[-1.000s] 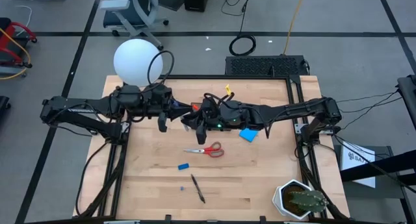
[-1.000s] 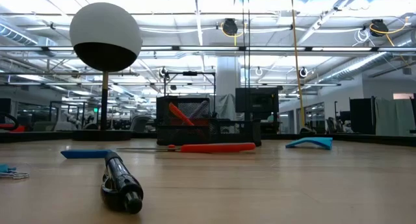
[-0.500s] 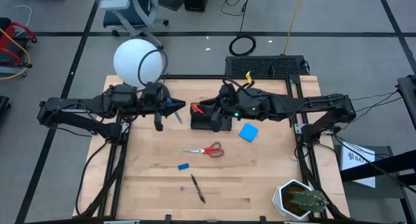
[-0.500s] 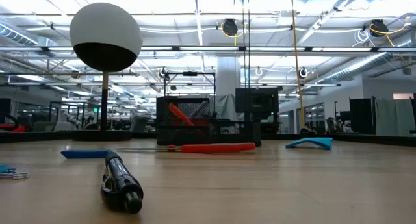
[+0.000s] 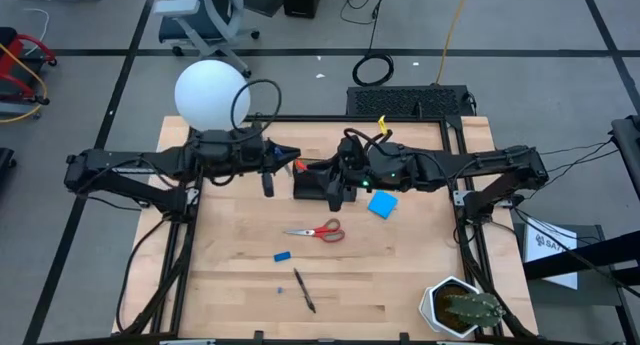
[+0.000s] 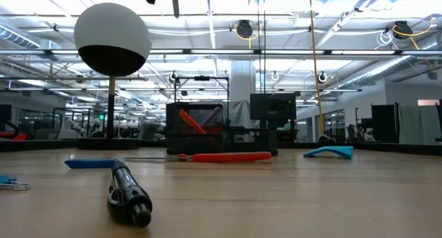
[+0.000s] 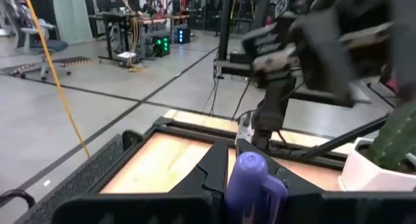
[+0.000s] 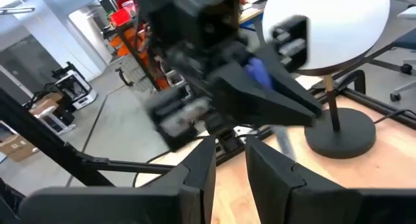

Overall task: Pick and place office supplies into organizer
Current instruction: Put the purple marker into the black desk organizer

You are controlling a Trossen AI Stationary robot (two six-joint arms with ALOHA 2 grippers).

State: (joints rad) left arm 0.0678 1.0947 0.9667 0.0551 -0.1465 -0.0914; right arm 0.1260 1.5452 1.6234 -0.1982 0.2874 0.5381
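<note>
My left gripper (image 5: pixel 288 157) is in the air just left of the black organizer (image 5: pixel 308 181), shut on a blue pen (image 7: pixel 251 175). My right gripper (image 8: pixel 231 160) hovers at the organizer's right side, its fingers a narrow gap apart with nothing between them. An orange piece (image 6: pixel 192 121) leans inside the organizer. On the table lie the red-handled scissors (image 5: pixel 316 230), a small blue eraser (image 5: pixel 282 255), a black pen (image 5: pixel 304 290) and the blue pad (image 5: pixel 381 205). My left gripper pinches the blue pen between its two fingers (image 7: pixel 213 169). The pen's rounded end (image 7: pixel 249 163) sticks out above them. The fingers lie level and point toward the table's right, at the organizer. The pen is lifted clear of the table.
A white globe lamp (image 5: pixel 210 95) stands at the far left corner, close behind my left arm. A potted cactus (image 5: pixel 465 307) sits at the near right corner. A tiny blue piece (image 5: pixel 278 288) lies beside the black pen. Bare wood spreads across the near half.
My right gripper has drawn back toward the table's right, from the organizer's left part to its right side, and risen a little. My left gripper has rolled and gone toward the table's far side with the blue pen, so that it now shows at the low view's top.
</note>
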